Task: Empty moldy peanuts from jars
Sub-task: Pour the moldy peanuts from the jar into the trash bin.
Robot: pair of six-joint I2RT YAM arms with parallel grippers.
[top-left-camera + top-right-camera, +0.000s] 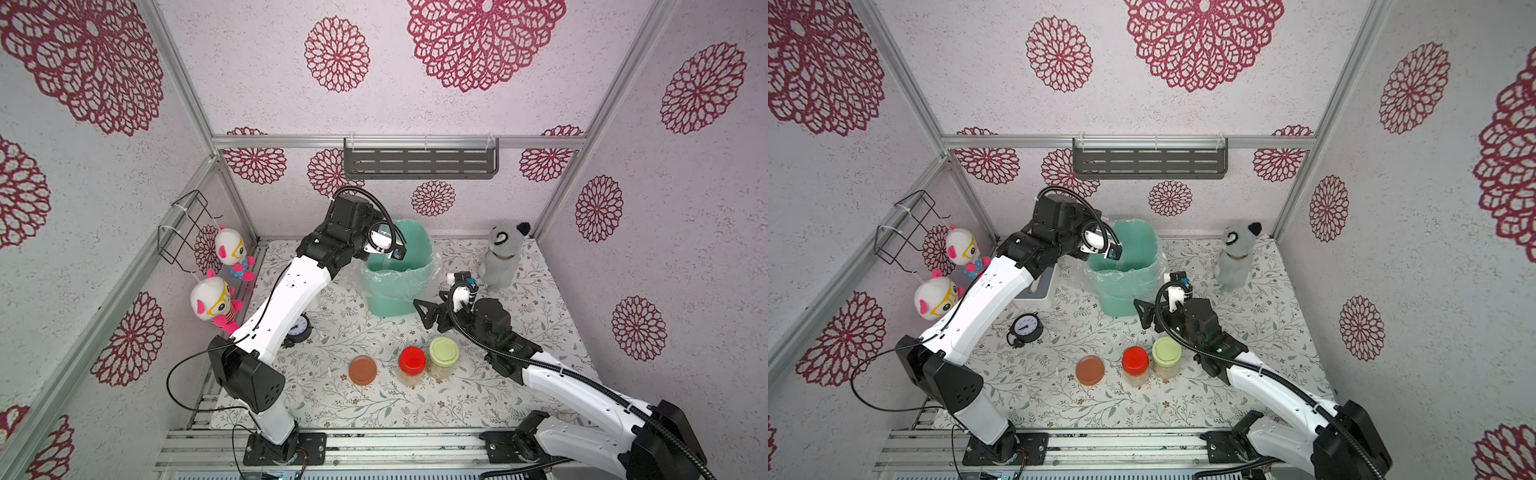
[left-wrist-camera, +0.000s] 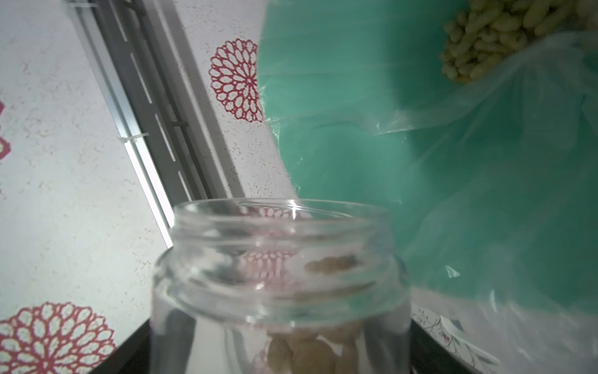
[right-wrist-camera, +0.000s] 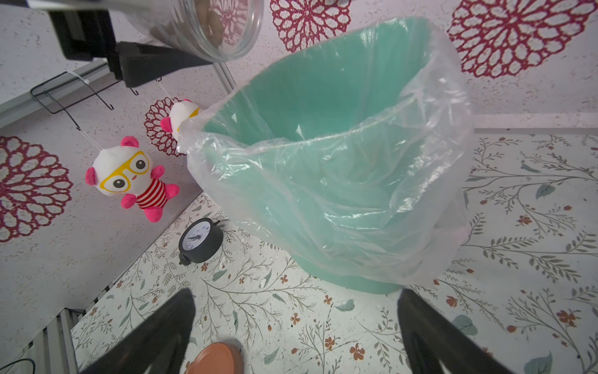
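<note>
My left gripper is shut on an open clear jar, held tilted with its mouth over the mint-green bin. A few moldy peanuts lie inside that jar. A yellowish heap of peanuts lies in the bin's plastic liner. The jar's brown lid rests flat on the table. Beside it stand a red-lidded jar and a pale-green-lidded jar, both with peanuts inside. My right gripper is open with nothing in it, well above the table in front of the bin.
A black alarm clock lies left of the bin, near a white box. A grey plush animal stands at the back right. Two pink-and-white plush toys hang on the left wall. A dark shelf is on the back wall.
</note>
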